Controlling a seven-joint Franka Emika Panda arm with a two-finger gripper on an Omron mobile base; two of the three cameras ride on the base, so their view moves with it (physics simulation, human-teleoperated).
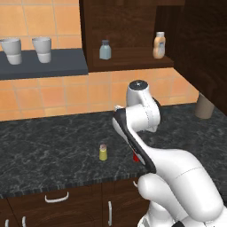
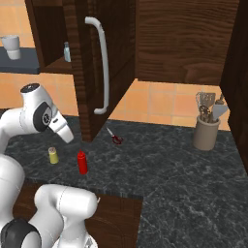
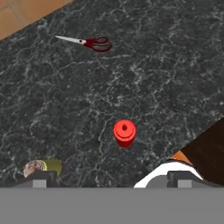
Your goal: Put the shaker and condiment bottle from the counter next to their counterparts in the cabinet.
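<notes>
Neither item is lifted yet: the gripper (image 3: 111, 177), spread and empty, hangs above the condiment bottle (image 3: 124, 132) near the surface's (image 3: 166, 65) front edge; next it must descend squarely over it.

Bare dark marbled counter (image 3: 175, 65) is seen around the small red squeeze bottle (image 3: 124, 132); the yellow-green shaker (image 3: 43, 166) stands near.

Two base views from behind, flanking the counter (image 1: 53, 146); hand view straight down, shared worktop
</notes>
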